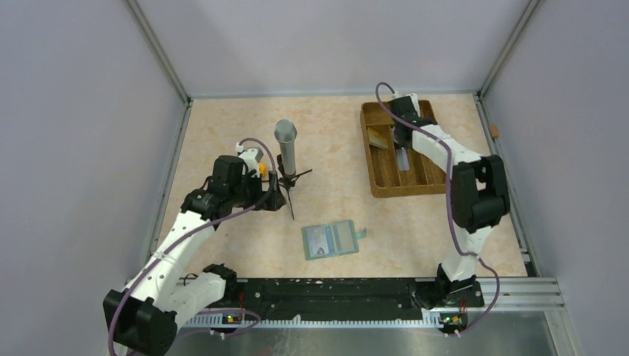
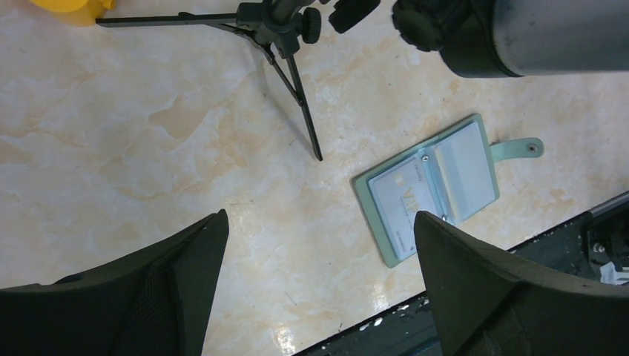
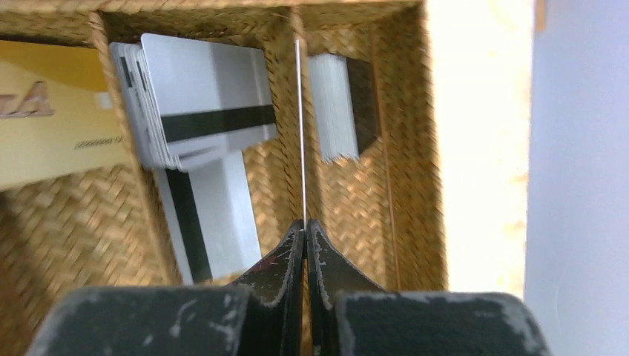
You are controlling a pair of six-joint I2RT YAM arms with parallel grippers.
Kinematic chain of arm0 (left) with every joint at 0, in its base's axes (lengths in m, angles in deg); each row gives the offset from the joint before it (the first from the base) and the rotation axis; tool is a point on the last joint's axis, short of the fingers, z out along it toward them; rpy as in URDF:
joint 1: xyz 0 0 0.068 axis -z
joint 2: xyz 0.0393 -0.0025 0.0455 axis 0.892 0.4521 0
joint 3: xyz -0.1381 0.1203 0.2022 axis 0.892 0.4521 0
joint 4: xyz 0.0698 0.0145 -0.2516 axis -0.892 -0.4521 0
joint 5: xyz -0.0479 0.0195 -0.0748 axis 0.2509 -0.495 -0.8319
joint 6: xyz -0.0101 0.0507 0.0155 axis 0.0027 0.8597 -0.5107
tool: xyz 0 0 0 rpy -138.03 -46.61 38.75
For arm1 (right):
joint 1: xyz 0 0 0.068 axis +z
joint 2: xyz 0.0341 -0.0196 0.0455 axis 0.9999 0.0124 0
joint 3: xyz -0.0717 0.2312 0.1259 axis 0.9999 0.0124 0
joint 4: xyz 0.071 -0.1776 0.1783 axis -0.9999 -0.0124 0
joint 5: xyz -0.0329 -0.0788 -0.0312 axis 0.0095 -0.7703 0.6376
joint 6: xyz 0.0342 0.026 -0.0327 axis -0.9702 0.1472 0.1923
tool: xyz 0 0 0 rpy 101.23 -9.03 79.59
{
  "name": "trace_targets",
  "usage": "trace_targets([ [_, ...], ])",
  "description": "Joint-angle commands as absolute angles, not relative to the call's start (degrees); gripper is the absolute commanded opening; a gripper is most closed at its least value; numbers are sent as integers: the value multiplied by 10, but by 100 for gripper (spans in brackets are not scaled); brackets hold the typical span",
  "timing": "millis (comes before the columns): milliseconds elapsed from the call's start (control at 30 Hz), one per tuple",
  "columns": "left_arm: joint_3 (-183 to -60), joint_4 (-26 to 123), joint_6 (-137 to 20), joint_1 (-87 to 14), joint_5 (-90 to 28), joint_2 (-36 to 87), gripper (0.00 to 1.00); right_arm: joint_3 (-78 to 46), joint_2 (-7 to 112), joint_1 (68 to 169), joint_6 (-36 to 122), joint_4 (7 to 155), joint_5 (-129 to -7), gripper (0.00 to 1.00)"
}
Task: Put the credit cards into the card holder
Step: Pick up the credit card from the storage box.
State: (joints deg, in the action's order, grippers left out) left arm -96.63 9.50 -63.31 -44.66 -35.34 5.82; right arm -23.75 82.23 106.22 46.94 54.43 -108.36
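Note:
In the right wrist view my right gripper (image 3: 305, 222) is shut on a credit card (image 3: 300, 133) seen edge-on as a thin upright line above a brown woven tray (image 3: 356, 208). More credit cards lie in the tray: a fanned silver stack with black stripes (image 3: 200, 104), a gold card (image 3: 52, 119) and a small stack (image 3: 341, 104). The card holder (image 1: 330, 239) lies open on the table, a pale card (image 2: 400, 200) in its left pocket. My left gripper (image 2: 320, 216) hangs open above the bare table, left of the card holder (image 2: 460, 167).
A small black tripod (image 1: 288, 185) carrying a grey cylinder (image 1: 285, 144) stands mid-table by my left wrist, with a yellow object (image 2: 70, 9) beside it. The tray (image 1: 400, 152) sits at the back right. A black rail (image 1: 334, 293) runs along the near edge.

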Motion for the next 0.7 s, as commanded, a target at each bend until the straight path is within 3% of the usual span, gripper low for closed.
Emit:
trace_targets([
  [0, -955, 133, -664, -448, -389, 15, 98, -205, 672, 1058, 413, 533, -1059, 0],
  [133, -905, 217, -742, -448, -426, -41, 97, -144, 564, 1060, 368, 522, -964, 0],
  [367, -788, 416, -916, -422, -478, -155, 95, 3, 373, 1077, 297, 588, -656, 0],
  [533, -718, 543, -997, -356, -463, -197, 95, 124, 281, 1133, 205, 695, -489, 0],
  [667, -674, 659, -1041, -274, -419, -191, 95, 222, 242, 1233, 89, 847, -451, 0],
])
